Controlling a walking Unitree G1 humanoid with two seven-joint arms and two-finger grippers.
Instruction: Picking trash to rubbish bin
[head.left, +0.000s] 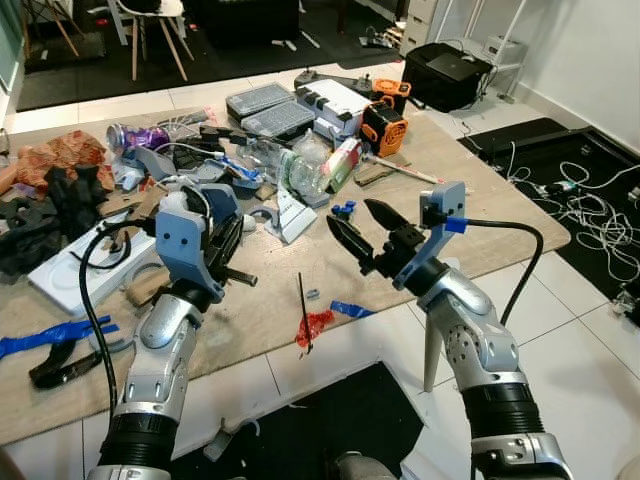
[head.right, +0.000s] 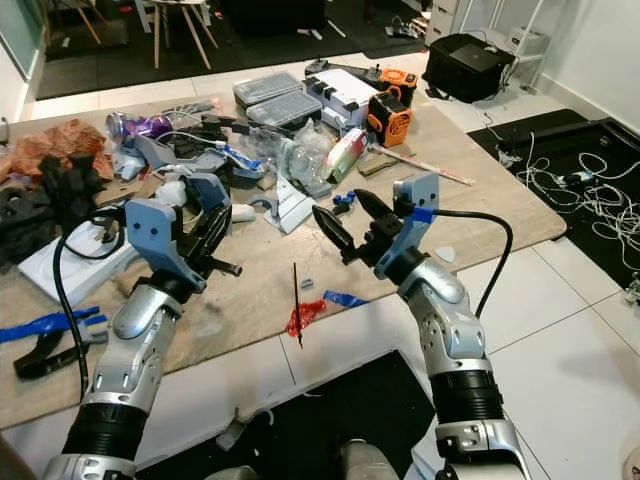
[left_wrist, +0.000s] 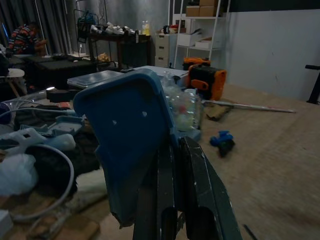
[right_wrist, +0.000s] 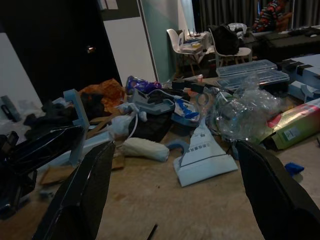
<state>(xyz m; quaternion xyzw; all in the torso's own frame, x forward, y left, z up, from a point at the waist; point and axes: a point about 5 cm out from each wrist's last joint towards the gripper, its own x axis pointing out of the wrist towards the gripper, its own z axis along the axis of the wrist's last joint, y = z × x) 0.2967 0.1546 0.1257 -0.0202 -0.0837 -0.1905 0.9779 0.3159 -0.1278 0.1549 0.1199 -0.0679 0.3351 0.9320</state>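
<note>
Left gripper: our left gripper (head.left: 232, 240) is raised above the near part of the surface (head.left: 480, 200), fingers pressed together around a blue plastic piece (left_wrist: 127, 135); we judge it lifted off as trash bound for a bin.
Right gripper: our right gripper (head.left: 362, 232) hovers over the front of the surface with its fingers spread wide and nothing between them, which we read as readiness for the next pick.
Nearest trash: a red wrapper scrap (head.left: 315, 325) lies at the near edge with a thin dark stick (head.left: 303, 310) across it, and a blue tape strip (head.left: 350, 309) just beside; these sit below and between our grippers, so we judge them the easiest targets.
Further clutter: a crumpled clear plastic bottle (head.left: 300, 165) and a white folded card (head.left: 290, 215) rest farther in, among cables.
Rubbish bin: we cannot tell where it stands.
</note>
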